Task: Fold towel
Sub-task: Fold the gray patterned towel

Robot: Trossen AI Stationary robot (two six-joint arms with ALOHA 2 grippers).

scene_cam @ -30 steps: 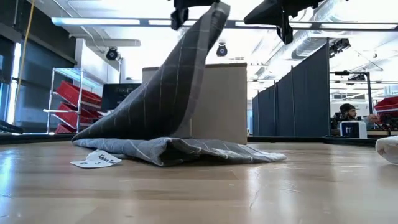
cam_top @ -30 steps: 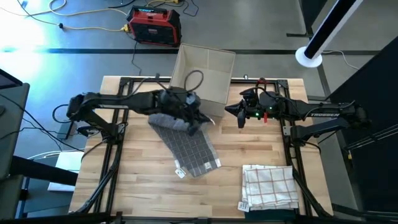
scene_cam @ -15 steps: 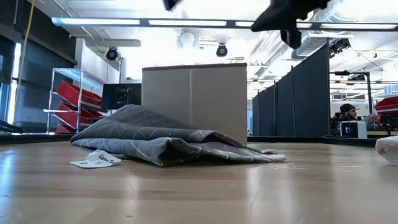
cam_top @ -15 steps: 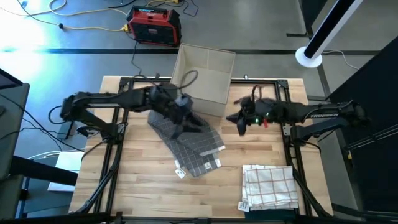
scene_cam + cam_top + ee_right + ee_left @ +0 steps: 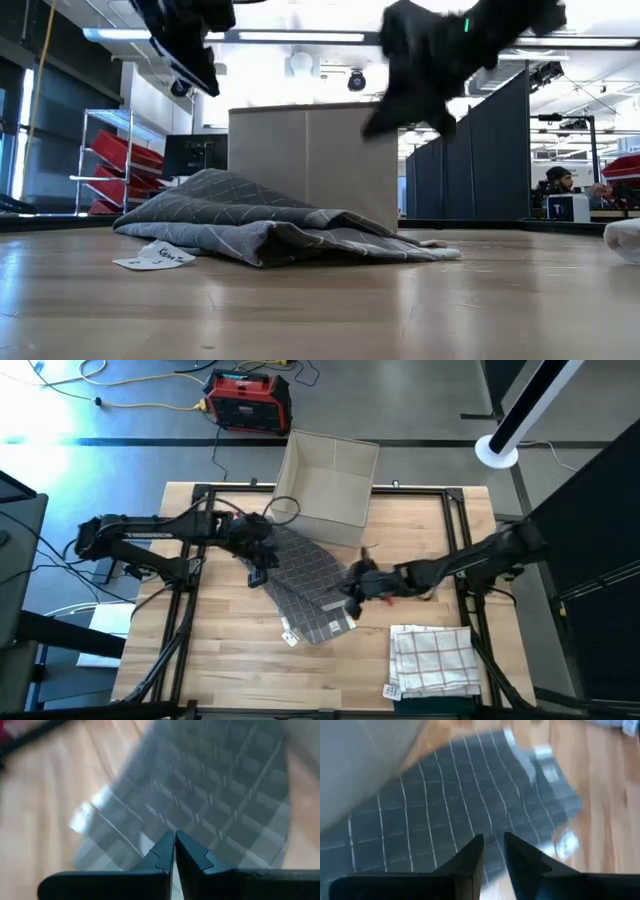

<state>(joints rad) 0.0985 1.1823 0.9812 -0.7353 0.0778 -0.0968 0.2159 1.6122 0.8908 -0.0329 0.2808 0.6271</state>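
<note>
An open cardboard box (image 5: 328, 480) stands at the far edge of the wooden table (image 5: 230, 660). A folded red-checked white cloth (image 5: 433, 660) lies near the front right corner. A red machine (image 5: 248, 400) sits on the floor beyond.

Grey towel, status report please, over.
Left gripper off the grey towel, fingers nearly shut. Right gripper shut, above its right edge. Towel partly folded. Cardboard box behind.

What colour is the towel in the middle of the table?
The towel is dark grey with a thin white grid of lines, clearest in the left wrist view.
</note>
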